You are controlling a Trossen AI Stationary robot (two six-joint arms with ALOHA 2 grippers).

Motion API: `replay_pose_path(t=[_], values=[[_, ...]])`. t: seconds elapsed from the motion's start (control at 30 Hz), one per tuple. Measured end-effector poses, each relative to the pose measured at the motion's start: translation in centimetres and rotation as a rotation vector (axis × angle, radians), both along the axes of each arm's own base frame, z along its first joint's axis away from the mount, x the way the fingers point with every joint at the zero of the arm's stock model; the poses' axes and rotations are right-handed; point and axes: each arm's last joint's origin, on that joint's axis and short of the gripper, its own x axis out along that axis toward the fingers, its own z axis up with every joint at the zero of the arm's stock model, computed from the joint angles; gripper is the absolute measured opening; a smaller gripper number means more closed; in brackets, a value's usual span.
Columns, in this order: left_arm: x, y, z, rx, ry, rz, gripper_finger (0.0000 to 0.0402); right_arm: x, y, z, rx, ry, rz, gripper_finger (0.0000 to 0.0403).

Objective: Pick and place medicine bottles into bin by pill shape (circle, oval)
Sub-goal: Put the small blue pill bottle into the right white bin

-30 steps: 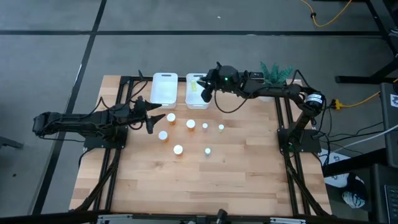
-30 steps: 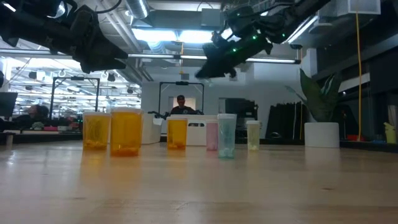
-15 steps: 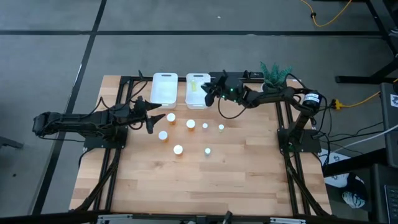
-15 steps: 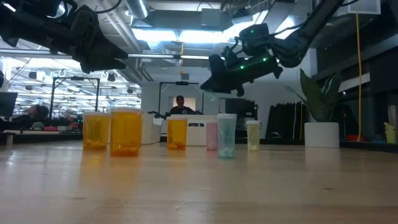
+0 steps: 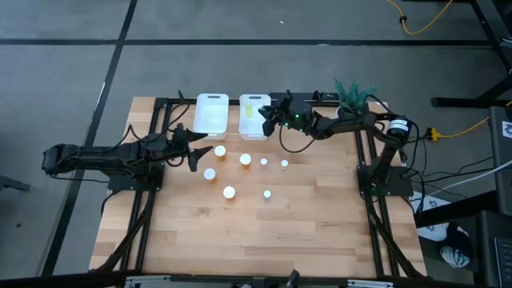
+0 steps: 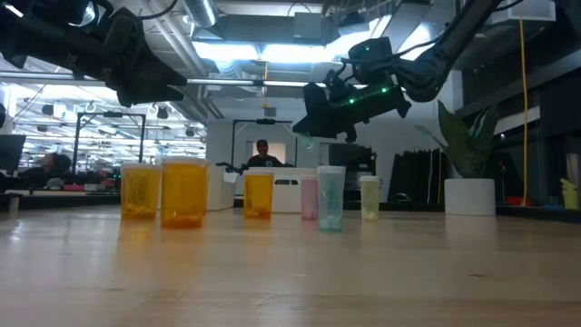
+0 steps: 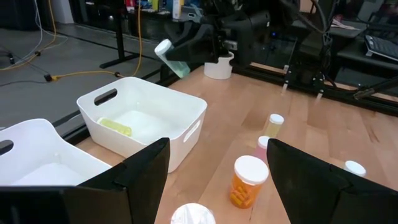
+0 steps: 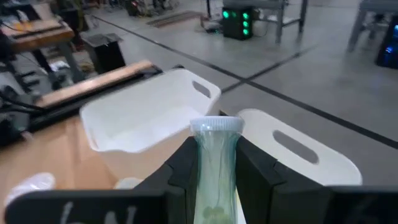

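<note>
My right gripper (image 8: 216,155) is shut on a slim pale green bottle (image 7: 172,59) with a white cap, in the air over the right edge of the right white bin (image 5: 254,120). A yellowish bottle (image 7: 114,126) lies on its side in that bin. The left white bin (image 5: 212,114) stands beside it. Several orange bottles (image 5: 220,150) and slim pale bottles (image 5: 285,164) stand upright on the wooden table. My left gripper (image 7: 217,149) is open and empty, in the air just left of the orange bottles. My right gripper pinches the bottle's body (image 8: 216,186) between its two fingers, which lie along the bottle. The capped end (image 8: 217,126) sticks out past the fingertips. The bottle is lifted clear and tilted, cap (image 7: 163,48) up and toward the bins.
A white pot with a green plant (image 5: 352,94) stands at the table's far right corner. Black frame rails (image 5: 364,172) run along the table's sides. The table's near half (image 5: 264,240) is bare wood. A person (image 6: 263,154) shows far behind the table.
My right gripper has gone down toward the right bin with the green bottle still in its hold, shifting a little toward the table's near edge; most of the move came early, and it has since held nearly still.
</note>
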Motion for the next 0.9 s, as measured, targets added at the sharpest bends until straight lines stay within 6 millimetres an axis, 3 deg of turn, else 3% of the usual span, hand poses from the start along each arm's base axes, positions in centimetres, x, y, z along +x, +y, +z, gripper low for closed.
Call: replay_pose_path(t=[0.27,0.63,0.9], values=[[0.0,0.0,0.0,0.002,-0.001,0.008,0.026,0.9,-0.5,-0.6,-0.02,0.018,-0.016,0.0085],[0.0,0.0,0.0,0.003,-0.001,0.014,0.026,5.8,-3.0,-1.3,-0.033,0.13,-0.017,0.0085],[0.0,0.0,0.0,0.003,0.0,0.014,0.026,5.7,-4.7,-0.9,0.038,0.238,-0.062,0.0085]])
